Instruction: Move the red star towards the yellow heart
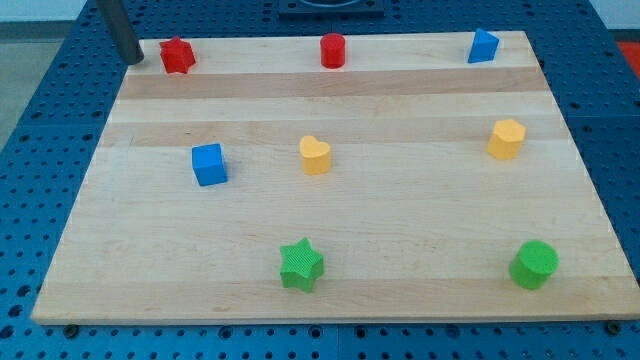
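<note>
My tip (132, 58) at board's (400, 100) top-left corner, just beside red star (177, 55), at its 9 o'clock. No jaws fitted. Yellow heart (314, 155) well apart, star's 4 o'clock.

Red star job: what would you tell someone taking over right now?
My tip sits at the board's top left corner, just left of the red star; I cannot tell if they touch.
The yellow heart lies mid-board, down and to the view's right of the star.
Done: tip placed beside the star.
Left: push the star diagonally towards the heart.
</note>
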